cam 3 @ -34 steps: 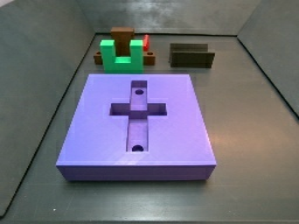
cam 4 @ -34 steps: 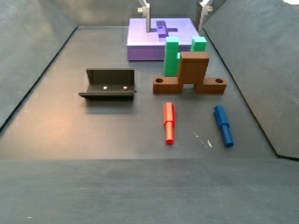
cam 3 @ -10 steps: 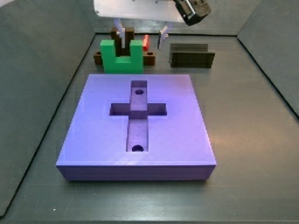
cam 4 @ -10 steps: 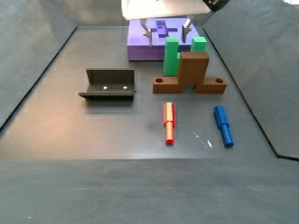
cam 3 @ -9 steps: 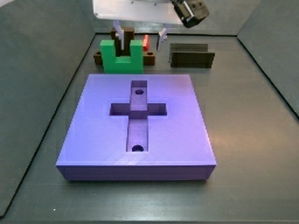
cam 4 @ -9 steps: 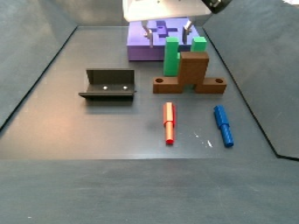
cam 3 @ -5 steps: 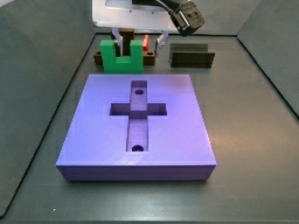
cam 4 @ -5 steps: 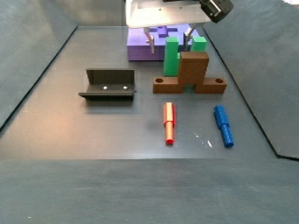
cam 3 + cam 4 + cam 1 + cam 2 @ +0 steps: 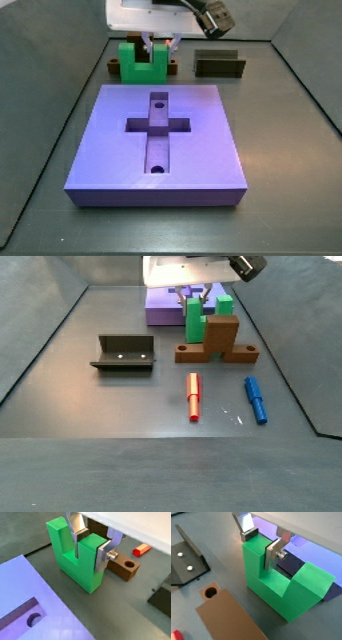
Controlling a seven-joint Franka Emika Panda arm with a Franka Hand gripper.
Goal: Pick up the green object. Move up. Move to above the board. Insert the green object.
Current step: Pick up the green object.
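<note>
The green object (image 9: 143, 62) stands upright on the floor beyond the board (image 9: 201, 150), close to the brown U-shaped block (image 9: 221, 341). My gripper (image 9: 158, 44) is low over it, also seen in the side view (image 9: 198, 296). In both wrist views the gripper (image 9: 91, 543) (image 9: 261, 541) straddles one prong of the green object (image 9: 80, 567) (image 9: 271, 582). One finger sits in the notch, and the other lies flat on the prong's outer face. Both fingers lie against the prong. The board also shows in both wrist views (image 9: 27, 602) (image 9: 308, 543).
The fixture (image 9: 123, 353) (image 9: 221, 63) stands apart from the blocks and also shows in a wrist view (image 9: 188, 562). A red peg (image 9: 194, 396) and a blue peg (image 9: 255, 399) lie on the floor. Grey walls (image 9: 54, 60) ring the floor.
My gripper has come down from above the green object, and its fingers now sit around one prong. The green object has shifted slightly; the board stands where it was.
</note>
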